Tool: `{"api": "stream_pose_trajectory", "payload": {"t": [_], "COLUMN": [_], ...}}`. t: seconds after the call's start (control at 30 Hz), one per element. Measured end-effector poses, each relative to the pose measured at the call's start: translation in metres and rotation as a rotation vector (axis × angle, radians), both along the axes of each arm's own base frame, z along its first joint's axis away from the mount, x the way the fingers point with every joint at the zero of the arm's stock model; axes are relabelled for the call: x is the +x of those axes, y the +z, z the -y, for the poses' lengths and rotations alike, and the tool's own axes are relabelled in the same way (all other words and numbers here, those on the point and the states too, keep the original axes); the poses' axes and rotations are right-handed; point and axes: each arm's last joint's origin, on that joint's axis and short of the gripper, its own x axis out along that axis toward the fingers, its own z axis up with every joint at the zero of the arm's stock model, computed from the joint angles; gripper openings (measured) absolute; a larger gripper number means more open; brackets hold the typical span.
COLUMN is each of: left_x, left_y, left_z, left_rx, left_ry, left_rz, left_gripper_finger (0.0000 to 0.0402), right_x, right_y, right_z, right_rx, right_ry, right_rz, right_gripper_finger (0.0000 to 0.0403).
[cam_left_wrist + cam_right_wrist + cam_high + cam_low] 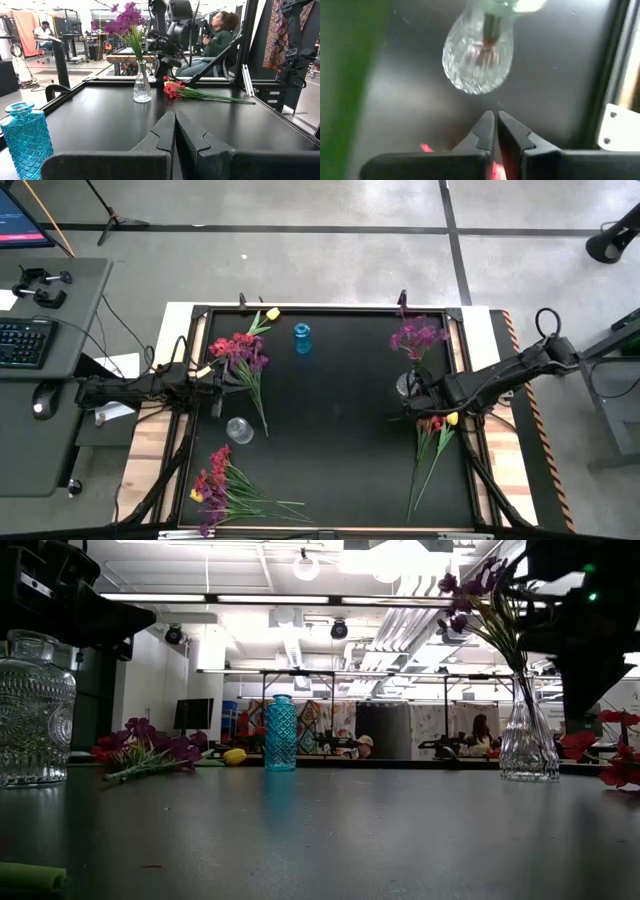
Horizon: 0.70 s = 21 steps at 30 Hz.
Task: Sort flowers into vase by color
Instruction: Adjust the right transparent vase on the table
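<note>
A faceted clear glass vase (142,89) holds purple flowers (126,15); the ribbed blue bottle (26,135) stands empty (mouth bare). The right gripper (495,131) hangs above red flowers (172,89) with fingers pressed together, as are the left gripper (175,131) fingers.

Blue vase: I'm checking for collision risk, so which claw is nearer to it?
Left. The left claw sits just beyond the flowers beside the blue vase; the right claw is farther off, by the clear vase.

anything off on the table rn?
Mostly tidy. Purple flowers stand in the clear vase; the blue vase is upright and empty. One yellow bud lies by the far edge, its stem touching the red and purple bunch.
</note>
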Motion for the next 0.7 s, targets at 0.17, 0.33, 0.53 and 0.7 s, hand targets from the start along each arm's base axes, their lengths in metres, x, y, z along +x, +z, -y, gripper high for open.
{"api": "stream_pose_trajectory", "payload": {"t": [0.17, 0.33, 0.53, 0.7], "left_x": [0.000, 0.000, 0.000, 0.000], "left_y": [0.000, 0.000, 0.000, 0.000], "left_z": [0.000, 0.000, 0.000, 0.000], "left_rx": [0.000, 0.000, 0.000, 0.000], "left_ry": [0.000, 0.000, 0.000, 0.000], "left_rz": [0.000, 0.000, 0.000, 0.000], "left_gripper_finger": [0.0000, 0.0000, 0.0000, 0.0000], "right_x": [0.006, 0.007, 0.007, 0.008], "right_y": [-0.012, -0.015, -0.015, -0.014], "right_z": [0.004, 0.010, 0.015, 0.020], "right_rx": [-0.033, -0.076, -0.120, -0.163], "right_ry": [0.017, 0.002, -0.013, -0.011], "right_rz": [0.075, 0.091, 0.092, 0.086], "right_gripper_finger": [0.0005, 0.0004, 0.0001, 0.0000]}}
